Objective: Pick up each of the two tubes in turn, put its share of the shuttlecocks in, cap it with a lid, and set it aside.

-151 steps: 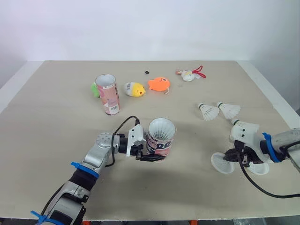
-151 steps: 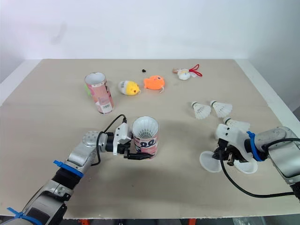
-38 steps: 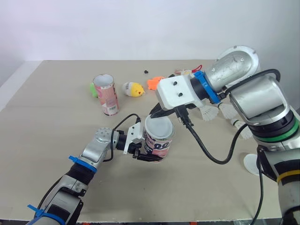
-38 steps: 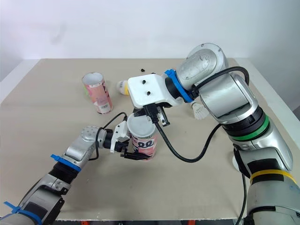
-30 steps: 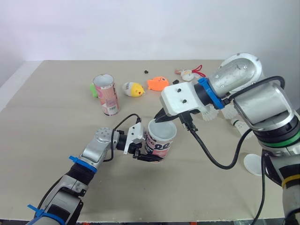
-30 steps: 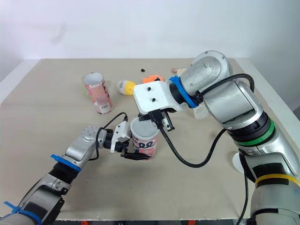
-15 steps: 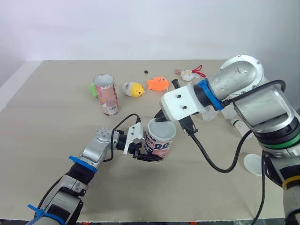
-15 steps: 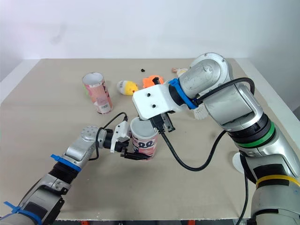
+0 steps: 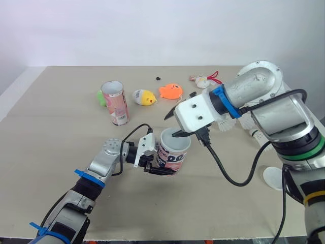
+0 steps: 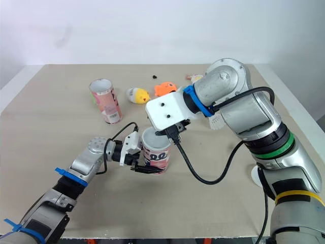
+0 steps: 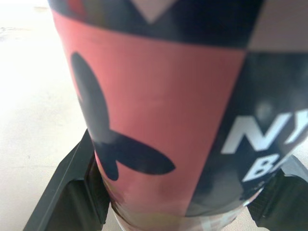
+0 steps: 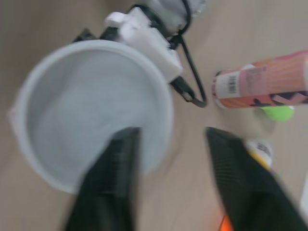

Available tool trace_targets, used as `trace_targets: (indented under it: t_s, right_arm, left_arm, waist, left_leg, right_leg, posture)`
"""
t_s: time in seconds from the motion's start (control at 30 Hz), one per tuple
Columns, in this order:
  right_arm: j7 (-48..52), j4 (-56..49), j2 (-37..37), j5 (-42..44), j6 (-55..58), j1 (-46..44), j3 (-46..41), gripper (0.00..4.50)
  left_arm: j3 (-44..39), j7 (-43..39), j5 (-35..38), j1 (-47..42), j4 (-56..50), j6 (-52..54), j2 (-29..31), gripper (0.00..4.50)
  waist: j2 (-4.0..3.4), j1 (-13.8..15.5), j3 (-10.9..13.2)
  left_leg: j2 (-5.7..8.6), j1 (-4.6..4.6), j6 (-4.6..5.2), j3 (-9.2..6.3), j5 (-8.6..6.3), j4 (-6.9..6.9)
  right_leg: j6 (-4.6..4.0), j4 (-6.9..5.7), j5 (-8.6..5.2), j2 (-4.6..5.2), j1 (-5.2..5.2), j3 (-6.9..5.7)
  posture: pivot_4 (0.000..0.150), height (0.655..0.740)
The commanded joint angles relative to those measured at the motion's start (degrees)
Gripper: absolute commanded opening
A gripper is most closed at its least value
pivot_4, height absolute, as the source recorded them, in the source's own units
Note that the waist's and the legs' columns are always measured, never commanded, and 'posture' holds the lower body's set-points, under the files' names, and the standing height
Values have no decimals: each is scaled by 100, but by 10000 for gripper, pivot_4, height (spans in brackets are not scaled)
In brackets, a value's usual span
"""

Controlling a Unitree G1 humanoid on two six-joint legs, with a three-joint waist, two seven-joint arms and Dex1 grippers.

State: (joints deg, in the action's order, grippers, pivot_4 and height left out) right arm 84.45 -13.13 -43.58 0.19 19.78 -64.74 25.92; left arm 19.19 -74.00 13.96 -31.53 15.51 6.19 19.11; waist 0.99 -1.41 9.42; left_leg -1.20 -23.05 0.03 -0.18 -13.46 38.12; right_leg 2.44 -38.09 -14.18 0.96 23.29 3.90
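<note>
Left eye view, and the left gripper [image 9: 163, 168] is clamped round the base of the tube [image 9: 171, 155], which stands upright mid-table with a white lid [image 9: 175, 139] on top. The right gripper [image 9: 174, 123] hovers at that lid, fingers spread, holding nothing. Beyond the tube to its left, a second tube [image 9: 116, 103] stands open. Right of the tube, at least two shuttlecocks [image 9: 227, 123] peek out, and one loose lid [image 9: 274, 178] lies farther right. Beige table [image 9: 51, 127], white wall [image 9: 127, 30].
</note>
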Motion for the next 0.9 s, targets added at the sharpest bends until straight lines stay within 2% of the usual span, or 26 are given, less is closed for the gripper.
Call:
trace_targets:
  t_s: [0.03,0.07,0.2,0.43,0.53,0.57,0.6,0.67,0.7,0.73,0.8,0.9]
  right_arm:
    - [97,212,56,-128,49,-63,124,42846]
    - [98,272,86,-88,122,-127,62,44054]
    - [206,343,75,24,249,-237,-77,44054]
    - [471,507,117,1390,1700,-556,-960,44054]
    - [469,494,44,1630,1948,-542,-1010,36093]
    - [513,442,7,1728,2004,-502,-1021,32018]
    - [542,387,-28,1809,2053,-458,-1018,25793]
    - [580,281,-99,1907,2079,-355,-966,18279]
    - [564,253,-114,1928,2075,-306,-930,11581]
    - [549,235,-123,1946,2071,-274,-902,9541]
    - [557,216,-145,1971,2046,-221,-839,863]
    - [635,159,-204,1982,1978,-155,-717,320]
  left_arm:
    - [93,42,-194,197,188,248,150,31833]
    - [94,44,-194,194,188,251,147,31833]
    - [97,49,-192,178,195,258,138,31833]
    - [104,34,-197,159,211,259,116,31833]
    - [103,27,-198,157,216,258,115,31833]
    - [102,26,-199,156,219,257,113,31833]
    - [100,24,-201,156,219,256,113,31833]
    - [97,23,-204,156,220,254,110,31833]
    - [98,25,-207,155,221,252,108,31833]
    - [96,25,-207,154,222,251,109,31833]
    - [94,27,-208,155,219,255,109,31833]
    - [87,32,-208,157,215,260,114,31833]
  waist:
    - [1,2,-2]
    - [2,2,-3]
    - [3,1,-3]
    - [-4,0,5]
    - [-3,0,5]
    - [-3,-1,5]
    - [-3,-1,5]
    - [-3,1,5]
    - [-3,1,5]
    - [-4,0,6]
    - [-4,0,6]
    - [-4,0,6]
  left_leg:
    - [0,0,0,0,0,0]
    - [-1,0,0,-1,0,0]
    - [-1,-1,0,0,0,-3]
    - [-4,-5,0,-1,0,-4]
    - [-11,-6,0,-4,0,-9]
    - [-10,-6,0,-3,0,-11]
    - [-9,-6,0,-2,0,-13]
    - [-5,-6,0,-2,0,-14]
    - [-5,-6,0,-4,0,-14]
    - [-5,-7,0,-4,0,-14]
    - [-4,-7,0,-3,0,-14]
    - [-4,-6,0,-2,0,-13]
  right_leg:
    - [0,0,0,0,0,0]
    - [-1,0,0,0,0,-1]
    - [-5,0,-1,0,2,-1]
    - [-17,-1,6,0,7,-1]
    - [-39,1,14,1,6,-4]
    - [-37,1,12,1,7,-3]
    - [-33,1,9,1,8,-3]
    - [-14,1,-2,-1,8,-3]
    - [-15,1,-3,-3,7,-4]
    - [-14,1,-3,-3,8,-3]
    - [-13,1,-3,-3,8,-2]
    - [-10,1,-4,-3,9,-2]
  posture:
    - [1500,7400]
    - [1500,7400]
    - [1500,7400]
    - [1500,7400]
    - [1500,7400]
    - [1500,7400]
    - [1500,7400]
    - [1500,7400]
    - [1500,7400]
    - [1500,7400]
    - [1500,7400]
    - [1500,7400]
